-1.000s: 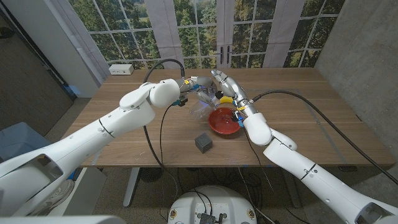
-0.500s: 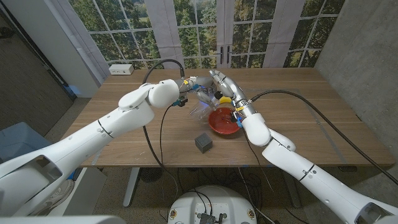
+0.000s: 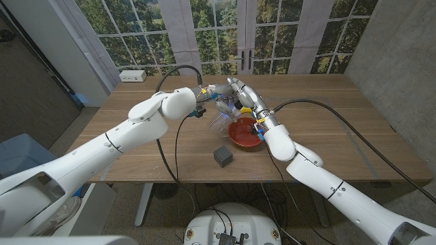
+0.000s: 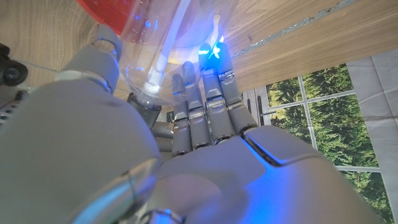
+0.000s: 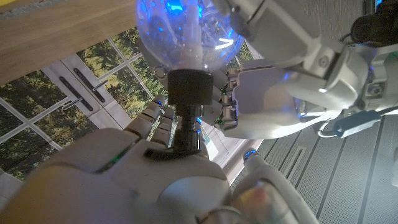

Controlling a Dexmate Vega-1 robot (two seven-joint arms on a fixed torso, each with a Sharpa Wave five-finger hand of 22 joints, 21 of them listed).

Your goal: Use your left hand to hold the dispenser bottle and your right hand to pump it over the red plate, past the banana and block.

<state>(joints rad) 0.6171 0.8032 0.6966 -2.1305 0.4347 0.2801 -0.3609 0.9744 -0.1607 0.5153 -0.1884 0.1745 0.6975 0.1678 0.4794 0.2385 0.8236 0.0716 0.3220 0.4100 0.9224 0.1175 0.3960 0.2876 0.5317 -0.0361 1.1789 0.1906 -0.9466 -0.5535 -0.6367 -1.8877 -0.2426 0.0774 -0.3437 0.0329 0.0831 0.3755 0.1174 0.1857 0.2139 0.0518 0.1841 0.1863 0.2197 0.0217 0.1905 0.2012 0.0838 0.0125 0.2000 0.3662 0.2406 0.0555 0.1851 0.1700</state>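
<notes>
**Gripping and pressing: both hands on the dispenser bottle beside the red plate**

Reaching in from the near left corner, the left arm carried its left hand (image 3: 204,97) to the middle of the wooden table (image 3: 327,116), where its fingers (image 4: 208,102) wrapped around the clear dispenser bottle (image 3: 223,109). The left wrist view showed those fingers curled against the transparent wall, with a white tube visible inside the bottle and the red plate (image 4: 102,12) just past it. In the right wrist view the bottle's rounded clear body (image 5: 186,31) narrowed to a black collar and pump stem (image 5: 186,115); the right hand (image 5: 155,168) lay closed about that stem, with the left hand's casing close alongside. From the head camera the right hand (image 3: 240,92) sat on top of the bottle, above the far-left rim of the red plate (image 3: 246,133).

The bottle stood tilted just beside that rim; whether its spout hung over the plate could not be told. A bit of yellow, probably the banana (image 3: 245,108), showed behind the right wrist, mostly hidden. The grey block (image 3: 223,156) sat alone nearer the front edge, apart from the plate. A white box (image 3: 133,75) rested at the table's far left corner.
</notes>
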